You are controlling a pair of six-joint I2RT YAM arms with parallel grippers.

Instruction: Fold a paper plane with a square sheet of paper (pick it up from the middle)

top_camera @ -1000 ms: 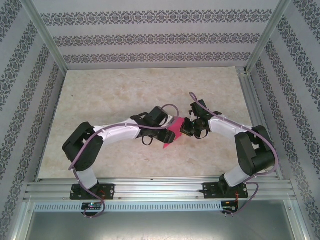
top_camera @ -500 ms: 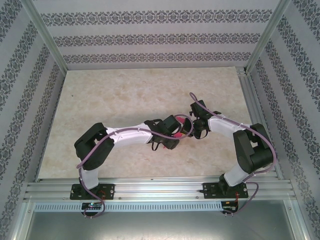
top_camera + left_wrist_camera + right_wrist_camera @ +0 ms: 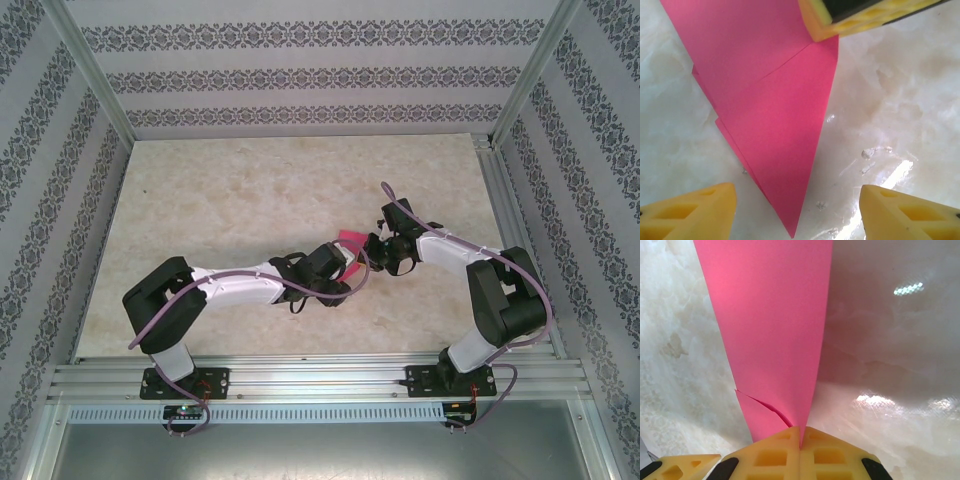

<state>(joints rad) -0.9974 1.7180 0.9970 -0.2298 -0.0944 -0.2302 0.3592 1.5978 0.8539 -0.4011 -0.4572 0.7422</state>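
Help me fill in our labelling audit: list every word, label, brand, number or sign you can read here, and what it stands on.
There is no readable text.
The sheet of paper is plain pink and unprinted.
The yellow finger pads carry no marking.
The wall pattern is ornament, not writing.
On the arm base plates, any marking is too small to read.

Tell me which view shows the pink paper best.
Left wrist: the paper shows its sharp tip, a fold line and layered edges there. Right wrist shows the paper as a flat strip running up from the shut right hand. Top external shows a small pink patch between the arms.
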